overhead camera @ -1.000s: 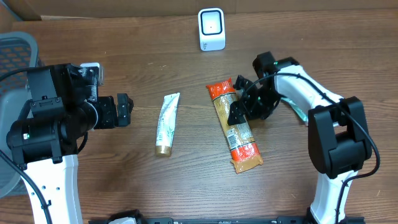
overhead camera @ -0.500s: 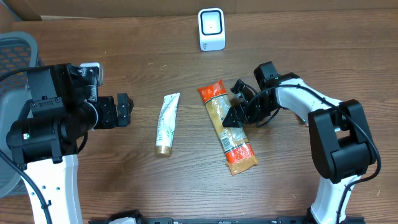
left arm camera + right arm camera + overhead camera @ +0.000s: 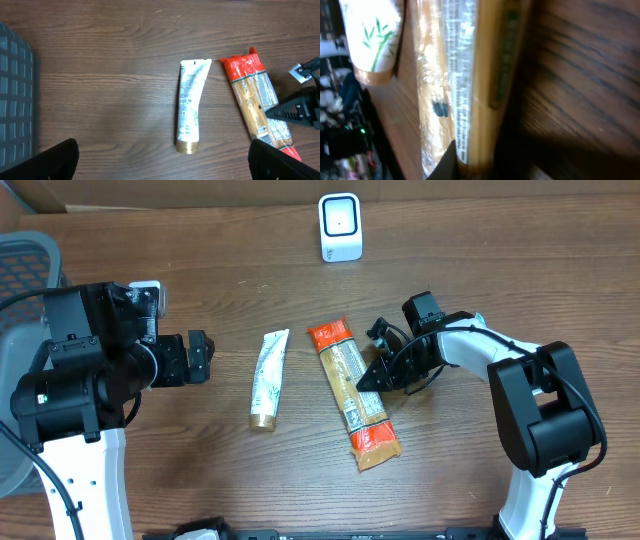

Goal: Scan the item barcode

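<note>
Long orange snack packet [image 3: 351,394] lies on the wooden bench [image 3: 450,480], right gripper [image 3: 366,378] pinching its right edge; far white box scanner [image 3: 340,226] not yet reached; left gripper [image 3: 198,357] open.

Left arm [image 3: 80,370] and right arm [image 3: 540,405]: white rounded links joined by boxy black joint housings, thin black cables looped alongside, the right gripper [image 3: 364,379] a black tapering wedge.

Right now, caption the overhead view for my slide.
Right gripper touching a long orange-ended snack packet beside a white tube, scanner at the far edge of the table.
</note>
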Robot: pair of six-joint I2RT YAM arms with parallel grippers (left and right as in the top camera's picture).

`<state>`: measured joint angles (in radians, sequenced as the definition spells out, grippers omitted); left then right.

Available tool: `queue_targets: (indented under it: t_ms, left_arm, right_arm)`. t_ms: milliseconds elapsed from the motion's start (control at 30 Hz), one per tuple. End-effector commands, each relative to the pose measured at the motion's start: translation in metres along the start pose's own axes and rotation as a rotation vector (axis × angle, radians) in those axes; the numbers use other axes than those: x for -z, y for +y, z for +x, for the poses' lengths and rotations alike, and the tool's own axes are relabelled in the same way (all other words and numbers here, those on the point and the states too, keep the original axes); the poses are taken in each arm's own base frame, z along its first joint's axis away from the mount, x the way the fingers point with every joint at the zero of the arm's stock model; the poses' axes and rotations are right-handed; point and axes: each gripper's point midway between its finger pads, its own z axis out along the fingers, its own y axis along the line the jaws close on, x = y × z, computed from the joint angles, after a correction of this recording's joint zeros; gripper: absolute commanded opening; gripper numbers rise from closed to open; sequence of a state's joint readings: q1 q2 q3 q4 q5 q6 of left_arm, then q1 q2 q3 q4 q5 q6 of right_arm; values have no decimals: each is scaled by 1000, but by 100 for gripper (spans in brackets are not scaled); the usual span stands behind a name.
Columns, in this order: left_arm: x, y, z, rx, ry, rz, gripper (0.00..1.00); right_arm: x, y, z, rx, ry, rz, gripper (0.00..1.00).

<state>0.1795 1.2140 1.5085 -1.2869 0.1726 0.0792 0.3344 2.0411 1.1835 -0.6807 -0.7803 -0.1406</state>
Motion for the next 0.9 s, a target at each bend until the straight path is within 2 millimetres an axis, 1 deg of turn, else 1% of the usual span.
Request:
queue_targets:
  t_ms: [0, 100, 167, 267, 367, 433, 500, 533, 600, 667, 733, 800, 867]
  left_arm:
    - [3, -1, -5, -10, -18, 7, 100]
    - [3, -1, -5, -10, -18, 7, 100]
    - [3, -1, -5, -10, -18, 7, 100]
    - [3, -1, -5, -10, -18, 7, 100]
    - [3, -1, -5, -10, -18, 7, 100]
    - [3, -1, -5, -10, -18, 7, 100]
    - [3, -1, -5, -10, -18, 7, 100]
    - [3, -1, -5, -10, -18, 7, 100]
    - [3, -1, -5, -10, -18, 7, 100]
    - [3, -1, -5, -10, -18, 7, 100]
    - [3, -1, -5, -10, -18, 7, 100]
    - [3, -1, -5, -10, -18, 7, 100]
    - [3, -1, -5, -10, -18, 7, 100]
  right_arm:
    - [-8, -20, 14, -68, 51, 81, 4]
    - [6, -22, 7, -136, 42, 130, 4]
    - [19, -20, 1, -153, 32, 186, 4]
    - [47, -18, -12, -184, -20, 321, 4]
    - [79, -11, -22, -216, -98, 479, 4]
    - [100, -9, -26, -281, -170, 597, 4]
    - [118, -9, -24, -341, -227, 747, 4]
    - [123, -10, -20, -361, -239, 815, 4]
    - [137, -12, -9, -388, -260, 1007, 4]
    - [146, -10, 2, -369, -269, 1179, 4]
    - [148, -6, 9, -326, -260, 1281, 4]
    - [141, 1, 12, -274, -237, 1327, 4]
    - [129, 5, 12, -243, -222, 1321, 4]
